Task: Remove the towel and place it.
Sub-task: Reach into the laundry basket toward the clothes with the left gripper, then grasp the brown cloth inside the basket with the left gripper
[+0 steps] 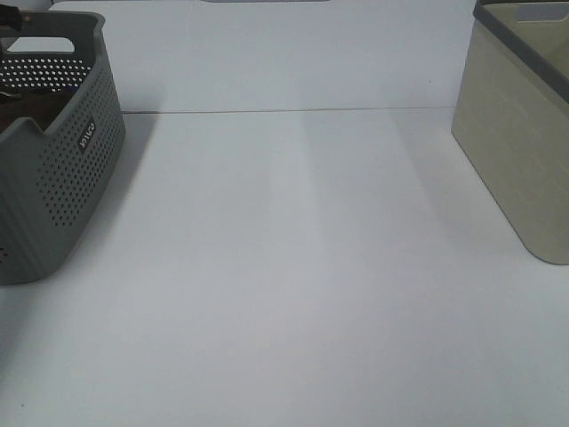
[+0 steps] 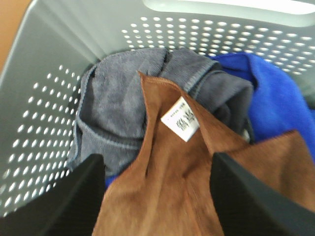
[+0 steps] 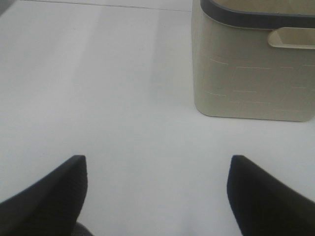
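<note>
Lying inside the grey basket [image 2: 49, 73], the brown towel [image 2: 172, 196] rises in a peak over a grey cloth [image 2: 118, 103], with a blue cloth [image 2: 280, 93] beside them. Its lower part runs out of the left wrist picture, so its full extent cannot be seen. A small white tag [image 2: 180, 118] sits on the towel near the peak. The tag carries rows of dark print, too blurred to read.

The left gripper [image 2: 157, 162] is spread wide, with one black finger on each side of the towel. Whether the fingers touch the cloth cannot be told. Only their tips show.

From the high camera the basket is cut off by the left edge. Its perforated wall hides nearly everything inside, leaving only a dark strip. A small dark label [image 1: 86, 138] on that wall bears white letters, turned away and hard to make out.

The right gripper [image 3: 158, 162] is also spread wide, holding nothing, above the white table [image 1: 284, 267]. Near it stands a beige bin [image 1: 516, 160] with a dark grey rim and a handle slot. Both views cut the bin off, and its inside is not visible.
</note>
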